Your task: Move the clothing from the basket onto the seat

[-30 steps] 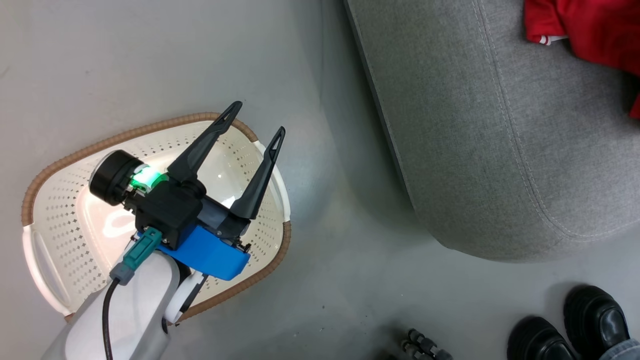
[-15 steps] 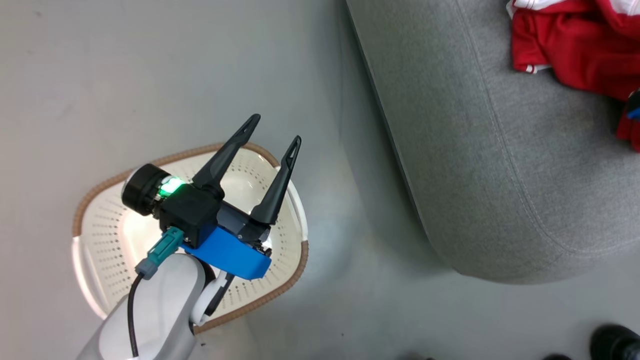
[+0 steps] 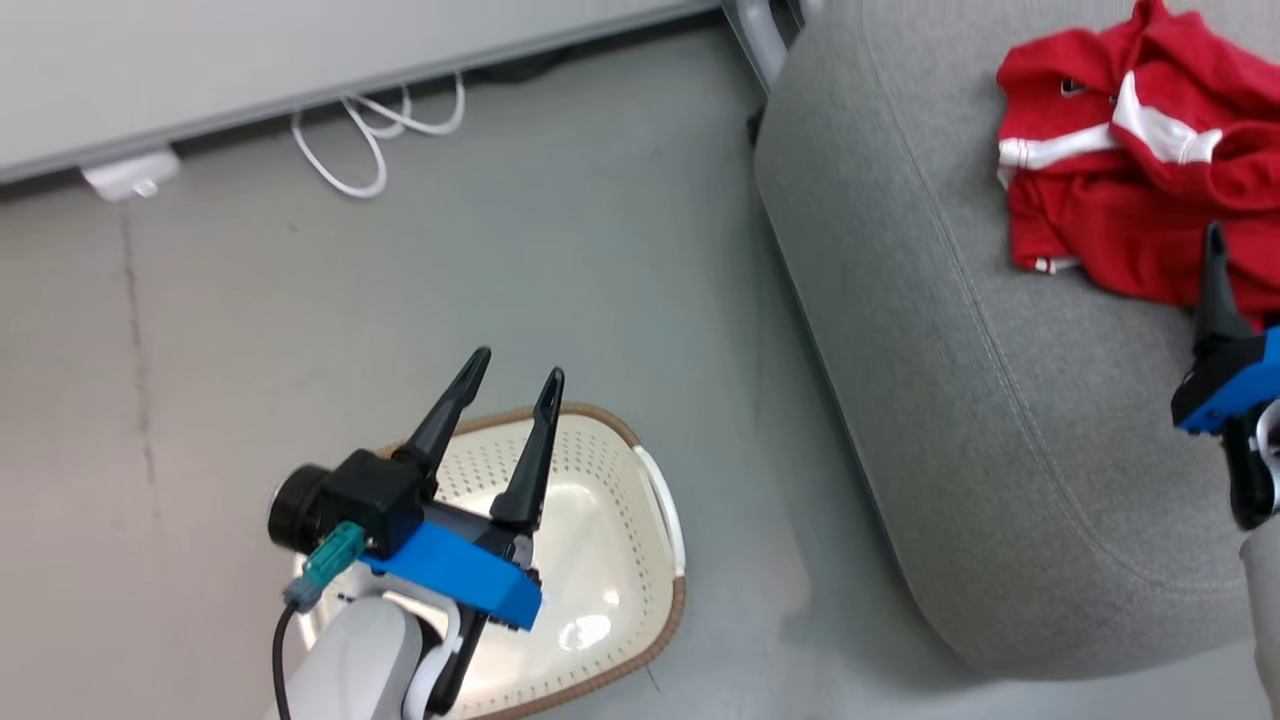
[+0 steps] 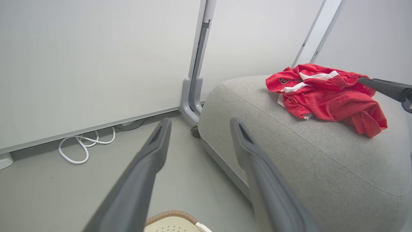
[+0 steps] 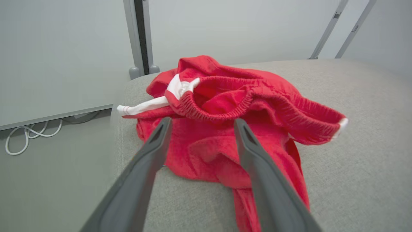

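Note:
The clothing (image 3: 1120, 190) is a crumpled bright-red pile with white stripes lying on the grey seat (image 3: 960, 420). In the right wrist view the clothing (image 5: 225, 129) shows a ribbed waistband, and my right gripper (image 5: 202, 122) hovers open just short of it, holding nothing. One right finger (image 3: 1218, 290) rises at the head view's right edge. My left gripper (image 3: 517, 367) stands open and empty over the far rim of the cream basket (image 3: 660, 500), whose visible floor is bare. From the left wrist I see my left gripper (image 4: 201, 124), the clothing (image 4: 325, 100) and the seat (image 4: 322, 167).
A pale partition panel (image 3: 300, 50) runs along the back, with a looped white cable (image 3: 370, 140) and a white power block (image 3: 125, 175) on the grey floor below it. A panel post foot (image 4: 190, 103) stands by the seat's corner.
The head camera has swung upward: the panel and cable came into view, and a person's black shoes left it. My right gripper's finger now shows by the clothing. Both grippers stay open.

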Robot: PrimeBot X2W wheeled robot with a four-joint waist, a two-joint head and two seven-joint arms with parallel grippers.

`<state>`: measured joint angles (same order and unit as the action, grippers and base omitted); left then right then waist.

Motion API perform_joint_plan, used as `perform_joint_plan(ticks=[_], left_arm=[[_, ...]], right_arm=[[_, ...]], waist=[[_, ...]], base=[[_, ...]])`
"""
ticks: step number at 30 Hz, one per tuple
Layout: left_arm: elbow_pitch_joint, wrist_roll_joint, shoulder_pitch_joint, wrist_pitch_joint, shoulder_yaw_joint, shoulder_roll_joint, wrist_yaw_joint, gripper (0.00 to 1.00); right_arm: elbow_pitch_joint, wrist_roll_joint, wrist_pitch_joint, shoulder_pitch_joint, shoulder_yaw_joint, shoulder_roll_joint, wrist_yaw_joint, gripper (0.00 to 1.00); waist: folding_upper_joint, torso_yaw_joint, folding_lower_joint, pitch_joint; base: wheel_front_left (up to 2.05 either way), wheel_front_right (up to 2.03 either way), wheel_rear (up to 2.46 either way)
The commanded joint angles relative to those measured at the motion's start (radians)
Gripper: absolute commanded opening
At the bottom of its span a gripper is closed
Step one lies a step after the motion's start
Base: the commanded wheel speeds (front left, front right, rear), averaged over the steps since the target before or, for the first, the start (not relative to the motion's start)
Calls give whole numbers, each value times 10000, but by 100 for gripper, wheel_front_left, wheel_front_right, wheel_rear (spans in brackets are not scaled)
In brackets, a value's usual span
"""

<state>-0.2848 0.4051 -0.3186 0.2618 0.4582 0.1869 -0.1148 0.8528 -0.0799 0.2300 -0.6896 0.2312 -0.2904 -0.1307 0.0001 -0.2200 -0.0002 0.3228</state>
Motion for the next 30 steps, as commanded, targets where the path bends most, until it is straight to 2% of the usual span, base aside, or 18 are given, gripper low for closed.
perform_joint_plan(ticks=[1, 8, 16, 25, 30], left_arm=[[-82, -37, 217, 44, -166, -61, -45, 100], [-507, -104, 1071, 45, -943, -523, -120, 100], [-755, -190, 1823, 38, -1488, -718, -169, 100], [-835, -183, 2469, 37, -2025, -791, -157, 100], [-977, -240, 2625, 37, -2422, -795, -158, 100]], right_arm=[[-204, 48, 0, 354, -85, 66, -1, 100], [-1708, -207, -176, 2085, -181, 595, -1, 100], [-4036, -16, -675, 4148, -280, 1529, -1, 100], [-6022, 150, -1386, 5906, -251, 2256, -1, 100], [-6708, 70, -1657, 6575, -475, 2384, -1, 100]], waist=[[-1, 563, 2, -778], [-1, 1366, 2, -1921], [-1, 2105, 2, -2730], [-1, 2561, 2, -3308], [-1, 2739, 2, -3478]], base=[[0, 0, 0], [0, 0, 0], [0, 0, 0], [0, 0, 0], [0, 0, 0]])
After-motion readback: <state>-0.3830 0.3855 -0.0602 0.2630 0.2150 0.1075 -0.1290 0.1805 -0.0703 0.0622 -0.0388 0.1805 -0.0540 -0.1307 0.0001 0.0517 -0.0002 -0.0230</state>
